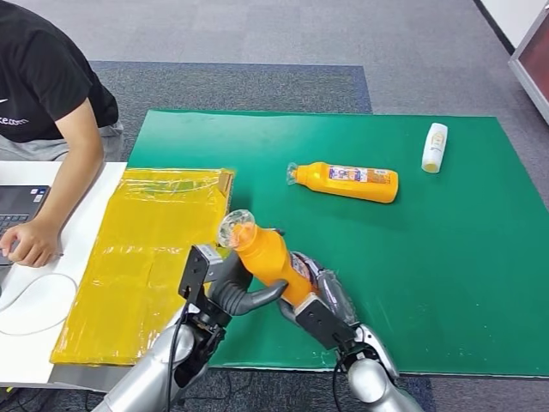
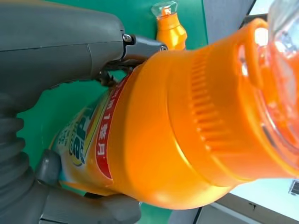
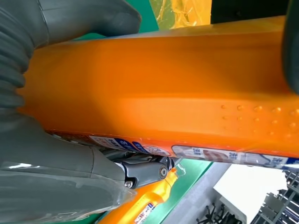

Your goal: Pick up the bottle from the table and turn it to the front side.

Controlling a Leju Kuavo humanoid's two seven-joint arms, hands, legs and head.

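Bottle (image 1: 268, 257), orange plastic with a clear cap over its nozzle, held up off the green mat (image 1: 453, 283) near the mat's front edge, tilted so the capped end points up and toward the left while its base end slants down to the right. Both robot hands grip it: the left hand (image 1: 236, 292) wraps grey fingers around the body just below the shoulder, and the right hand (image 1: 320, 309) clamps the lower part near the base. In the left wrist view the bottle (image 2: 169, 135) lies across the frame, with a red and white label partly showing, a thick grey thumb (image 2: 88, 203) pressed along one side and the fingers (image 2: 63, 51) closed over the other. In the right wrist view the bottle (image 3: 169, 88) shows a plain orange face with small raised dots and a strip of label along one edge. A second orange bottle (image 1: 346, 182) lies on its side near the middle of the mat, well apart from the hands, cap pointing left. A small white bottle (image 1: 434, 147) lies near the far right of the mat. A flat box wrapped in yellow tape lies just left of the mat. Farther left, a person's hand (image 1: 29, 243) rests on a white table (image 1: 84, 215) beside a laptop (image 1: 20, 206)
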